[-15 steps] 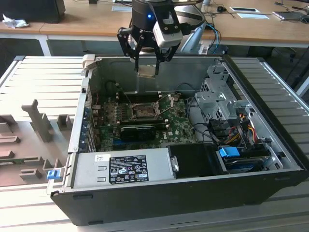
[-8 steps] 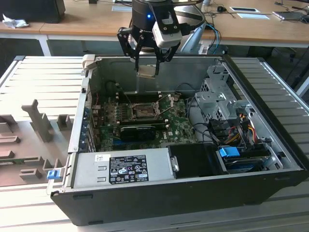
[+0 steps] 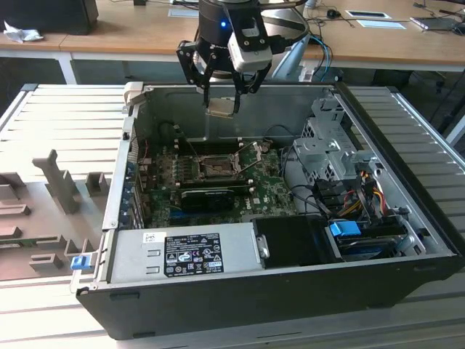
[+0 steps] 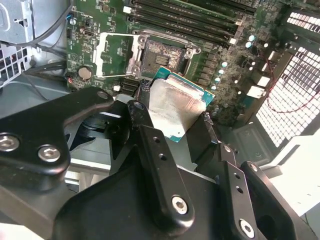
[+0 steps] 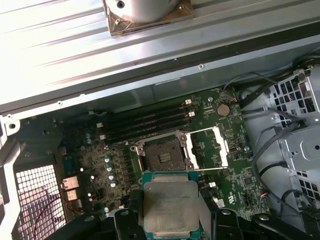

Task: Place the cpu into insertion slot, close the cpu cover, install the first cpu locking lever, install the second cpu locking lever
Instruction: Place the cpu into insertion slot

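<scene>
Cpu [image 5: 170,205] pinched between your gripper's [image 3: 221,100] fingers, you hold it above the open computer case [image 3: 240,298], insertion slot [image 5: 162,155] uncovered below, cpu cover [image 5: 223,145] flipped open beside it.

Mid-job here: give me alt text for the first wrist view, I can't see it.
The black pincer grips a flat square silvery-grey chip above the green circuit board. The square dark metal-rimmed socket lies empty, its thin silver frame cover standing open.
</scene>
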